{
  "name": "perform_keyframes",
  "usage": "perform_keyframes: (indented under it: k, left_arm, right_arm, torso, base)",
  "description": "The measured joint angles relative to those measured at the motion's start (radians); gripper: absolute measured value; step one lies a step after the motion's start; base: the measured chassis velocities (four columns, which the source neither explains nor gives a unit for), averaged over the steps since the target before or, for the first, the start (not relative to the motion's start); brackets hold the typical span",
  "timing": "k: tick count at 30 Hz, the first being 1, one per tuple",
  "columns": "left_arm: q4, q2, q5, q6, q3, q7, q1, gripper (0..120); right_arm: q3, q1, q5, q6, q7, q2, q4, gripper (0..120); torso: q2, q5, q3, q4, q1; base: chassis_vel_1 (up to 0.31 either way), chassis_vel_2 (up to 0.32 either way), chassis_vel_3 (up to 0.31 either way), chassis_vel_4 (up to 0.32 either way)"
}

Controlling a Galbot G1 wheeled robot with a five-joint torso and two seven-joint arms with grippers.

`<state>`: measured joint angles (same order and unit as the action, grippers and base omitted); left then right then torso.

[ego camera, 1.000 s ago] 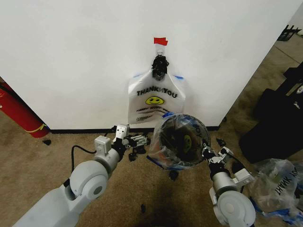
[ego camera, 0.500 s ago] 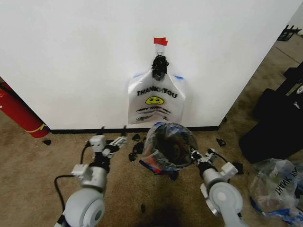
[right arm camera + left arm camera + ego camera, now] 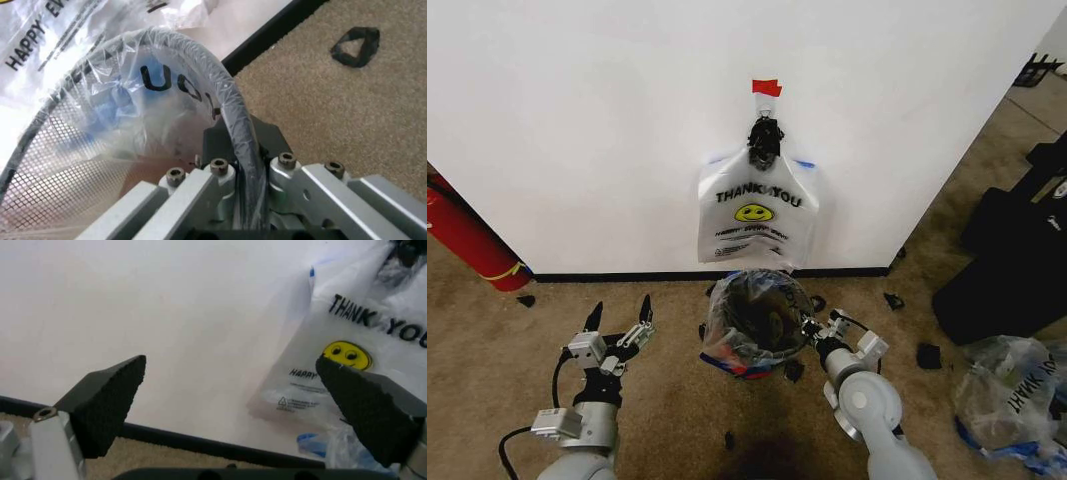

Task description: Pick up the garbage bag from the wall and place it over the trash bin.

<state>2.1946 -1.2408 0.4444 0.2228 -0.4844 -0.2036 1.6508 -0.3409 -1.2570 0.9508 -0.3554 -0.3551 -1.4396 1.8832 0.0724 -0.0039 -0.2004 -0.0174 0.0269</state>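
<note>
Head view first: the garbage bag (image 3: 758, 213) hangs flat against the wall (image 3: 577, 130), bunched at a dark knot just under a small piece of red tape (image 3: 766, 87), its "THANK YOU" lettering and yellow smiley facing out. Directly below it on the carpet floor (image 3: 667, 400), close to the black baseboard (image 3: 617, 276), sits the trash bin (image 3: 755, 320), already wrapped in clear crinkled plastic. The right end effector (image 3: 810, 332) is up against the bin's rim on its right side. The left end effector (image 3: 619, 319) hovers apart from the bin over bare carpet, its two dark fingers spread wide with nothing between them. Far along the baseboard to the left leans a red cylinder (image 3: 467, 240); near the floor's right edge lie a black bag (image 3: 1012, 270) and a clear plastic bag (image 3: 1012, 395).

Over to the left wrist view: the left end effector (image 3: 243, 405) shows two textured black pads splayed wide, empty, pointed at the wall (image 3: 167, 315). The garbage bag (image 3: 347, 360) hangs beyond the pads, smiley and lettering plain to see, with the baseboard (image 3: 200, 442) running underneath.

Now the right wrist view: the right end effector (image 3: 240, 172) is clamped tight on the trash bin (image 3: 87, 145), the thin black rim pinched between its metal jaws, mesh wall and plastic liner visible beside them. Part of the garbage bag (image 3: 60, 30) shows behind, and carpet (image 3: 333, 90) stretches away to the right of the baseboard.
</note>
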Motion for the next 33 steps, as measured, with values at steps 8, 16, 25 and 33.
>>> perform_keyframes:
  k: [8, 16, 25, 33]
  left_arm:
    - [-0.008, -0.014, 0.000, -0.014, 0.015, -0.007, -0.019, 100]
    - [-0.018, -0.016, 0.015, -0.018, 0.014, -0.018, -0.025, 100]
    - [-0.026, -0.019, 0.012, -0.018, 0.008, -0.019, -0.024, 100]
    - [-0.046, -0.019, -0.073, 0.024, 0.001, -0.018, -0.009, 100]
  right_arm:
    - [0.002, -0.005, -0.006, -0.003, 0.027, -0.002, -0.002, 19]
    - [-0.005, -0.019, -0.036, -0.004, 0.050, -0.005, 0.010, 47]
    - [-0.010, -0.054, -0.120, 0.020, 0.139, 0.005, 0.022, 79]
    - [-0.060, -0.197, -0.563, 0.344, 0.299, -0.009, 0.125, 100]
  torso:
    - [0.000, 0.0002, 0.000, 0.0004, 0.000]
    - [0.000, 0.0000, 0.000, 0.0001, 0.000]
    - [0.000, 0.0001, 0.000, 0.0002, 0.000]
    - [0.000, 0.0001, 0.000, 0.0000, 0.000]
  base:
    - [0.000, 0.000, 0.000, 0.000]
    - [0.000, 0.000, 0.000, 0.000]
    - [0.000, 0.000, 0.000, 0.000]
    - [0.000, 0.000, 0.000, 0.000]
